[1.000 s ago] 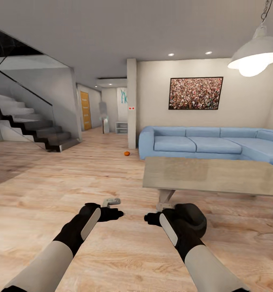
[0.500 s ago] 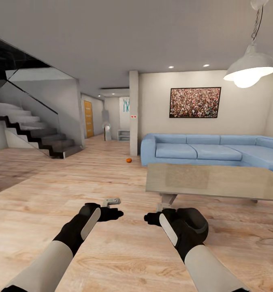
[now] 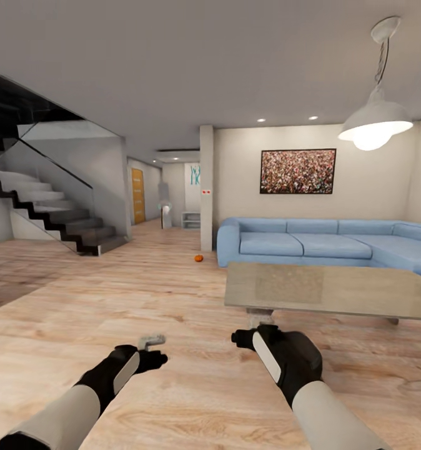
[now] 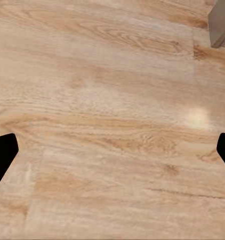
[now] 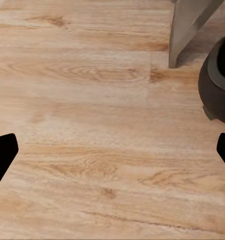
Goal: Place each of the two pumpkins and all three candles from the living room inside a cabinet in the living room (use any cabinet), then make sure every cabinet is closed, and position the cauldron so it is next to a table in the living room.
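One small orange pumpkin [image 3: 198, 258] lies on the wood floor by the left end of the blue sofa, far ahead of both arms. The low grey-olive table [image 3: 335, 289] stands ahead on the right. The black cauldron [image 5: 218, 82] sits on the floor beside a table leg [image 5: 188, 27], close to my right gripper [image 5: 112, 155], which is open and empty. In the head view that right gripper [image 3: 247, 334] hovers just before the table's near edge. My left gripper [image 3: 152, 341] [image 4: 112, 155] is open over bare floor. The candles and the cabinet are out of view.
A blue corner sofa [image 3: 310, 237] lines the far wall behind the table. A white pillar [image 3: 206, 187] stands at its left end, with a hallway beyond. Stairs with a glass rail [image 3: 54, 212] rise at the left. A pendant lamp [image 3: 374, 122] hangs at the upper right.
The head view has tilted upward, so the room sits lower in the picture. My left arm has sunk lower and drawn back. Both grippers stay open.
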